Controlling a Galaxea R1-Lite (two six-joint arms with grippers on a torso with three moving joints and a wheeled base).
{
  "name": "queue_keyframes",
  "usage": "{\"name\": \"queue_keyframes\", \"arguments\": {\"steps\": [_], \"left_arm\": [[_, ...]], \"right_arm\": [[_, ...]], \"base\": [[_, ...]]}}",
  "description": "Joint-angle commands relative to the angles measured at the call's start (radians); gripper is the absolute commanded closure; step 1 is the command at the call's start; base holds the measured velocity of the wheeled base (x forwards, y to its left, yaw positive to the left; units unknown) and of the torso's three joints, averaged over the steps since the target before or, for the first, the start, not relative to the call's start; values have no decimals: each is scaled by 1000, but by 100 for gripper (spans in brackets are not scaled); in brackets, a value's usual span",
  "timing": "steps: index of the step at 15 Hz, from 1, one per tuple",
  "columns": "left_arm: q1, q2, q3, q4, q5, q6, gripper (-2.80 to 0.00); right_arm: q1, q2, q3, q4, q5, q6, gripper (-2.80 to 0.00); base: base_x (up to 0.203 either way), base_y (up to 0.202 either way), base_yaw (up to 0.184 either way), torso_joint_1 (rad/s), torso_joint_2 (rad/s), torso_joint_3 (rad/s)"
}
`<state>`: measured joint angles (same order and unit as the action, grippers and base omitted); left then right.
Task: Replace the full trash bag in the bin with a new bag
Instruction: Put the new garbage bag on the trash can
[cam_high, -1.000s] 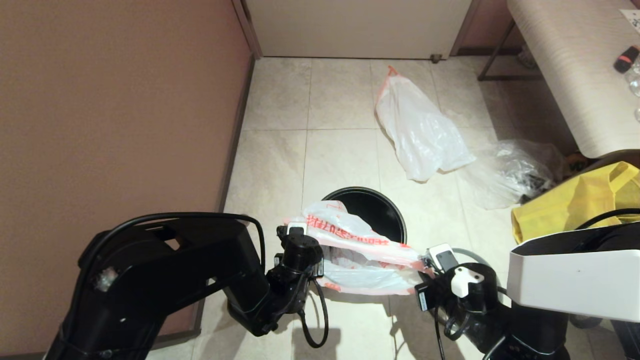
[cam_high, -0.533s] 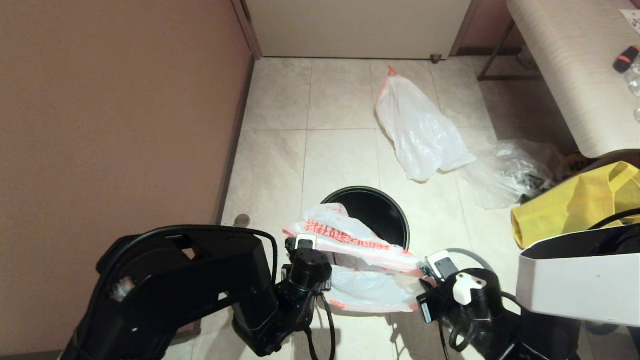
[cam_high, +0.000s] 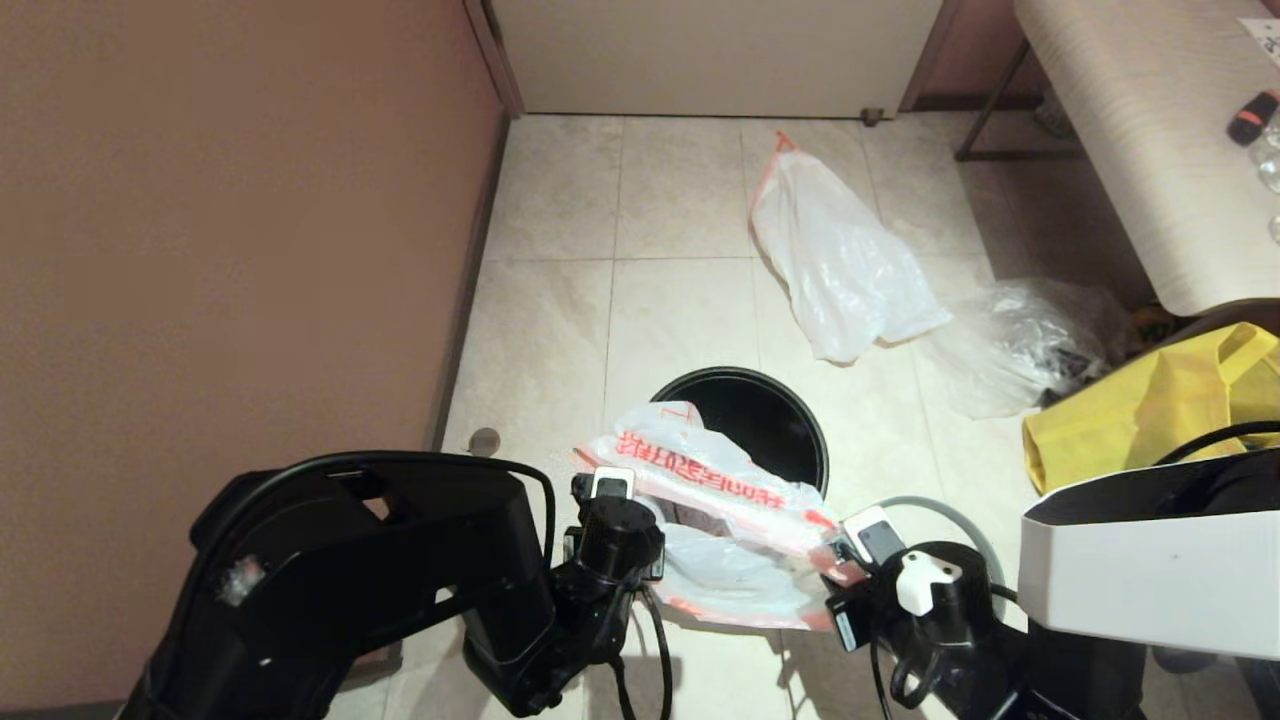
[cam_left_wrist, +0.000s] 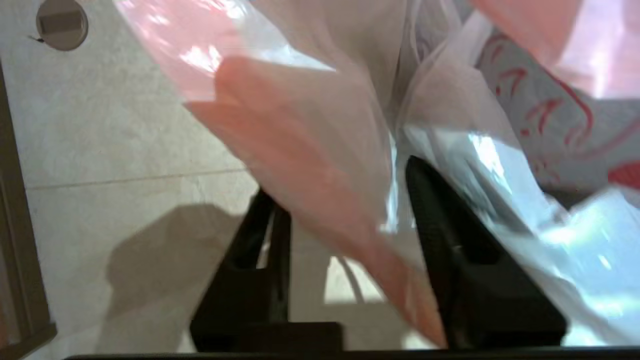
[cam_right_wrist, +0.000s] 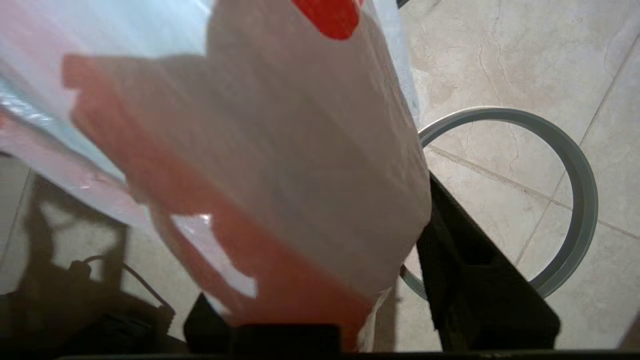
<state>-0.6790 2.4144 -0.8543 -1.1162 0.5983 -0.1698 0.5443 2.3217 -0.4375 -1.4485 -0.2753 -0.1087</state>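
Observation:
The new bag (cam_high: 700, 480), translucent white with red lettering, hangs stretched between my two grippers over the near rim of the black bin (cam_high: 770, 400). My left gripper (cam_left_wrist: 340, 180) is open, and the bag's film runs through the gap and over one finger (cam_left_wrist: 445, 240). My right gripper (cam_right_wrist: 310, 210) is open too. The bag's orange-edged film drapes over it and hides one finger, while the other finger (cam_right_wrist: 470, 280) shows. The grey hoop (cam_right_wrist: 575, 165) lies on the floor beneath my right wrist. The full trash bag (cam_high: 840, 260) lies on the tiles beyond the bin.
A clear crinkled bag (cam_high: 1020, 350) and a yellow tote (cam_high: 1150, 410) sit on the floor at the right, under a table (cam_high: 1130, 130). A brown wall (cam_high: 230, 220) runs along the left, with a round floor fitting (cam_high: 484, 440) near it.
Both grippers have drawn nearer to me and slightly closer together, pulling the new bag back over the bin's near rim. The bin has shifted a little to the right.

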Motion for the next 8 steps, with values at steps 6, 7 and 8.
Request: {"name": "queue_keyframes", "arguments": {"steps": [6,7,8], "left_arm": [[-62,-221,271,1,-13,-6,-280],[-76,-244,304,3,-14,-12,-280],[-103,-257,325,10,-14,-26,-280]], "right_arm": [[71,-112,217,-21,8,15,-280],[97,-131,236,-24,8,31,-280],[126,-144,261,-25,7,46,-280]], "base": [[0,0,0,0,0,0],[0,0,0,0,0,0],[0,0,0,0,0,0]]}}
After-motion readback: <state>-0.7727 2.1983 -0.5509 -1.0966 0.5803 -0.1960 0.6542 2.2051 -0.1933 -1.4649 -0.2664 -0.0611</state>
